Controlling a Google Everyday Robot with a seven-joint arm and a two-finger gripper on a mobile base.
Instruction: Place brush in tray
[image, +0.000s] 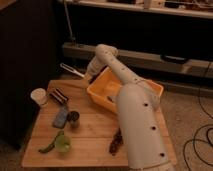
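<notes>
Gripper (89, 76): off-white, matching the arm (137, 125). It sits at the tray's 10 o'clock corner, clamped on the brush (71, 69), which has a pale silvery-white handle.
Tray (102, 96): plain orange-yellow.
Table (95, 135): light wood, plank-lined.
Cup (39, 95), at the tray's 9 o'clock: white.
Block (59, 95): dark with pale stripes.
Oblong item (61, 118): blue-grey.
Green item (57, 143): at the table's 7 o'clock.

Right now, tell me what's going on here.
The gripper holds the brush by one end, in the air above the far edge of the table, beside a corner of the tray. The brush points away from the tray and is not in it yet.
</notes>
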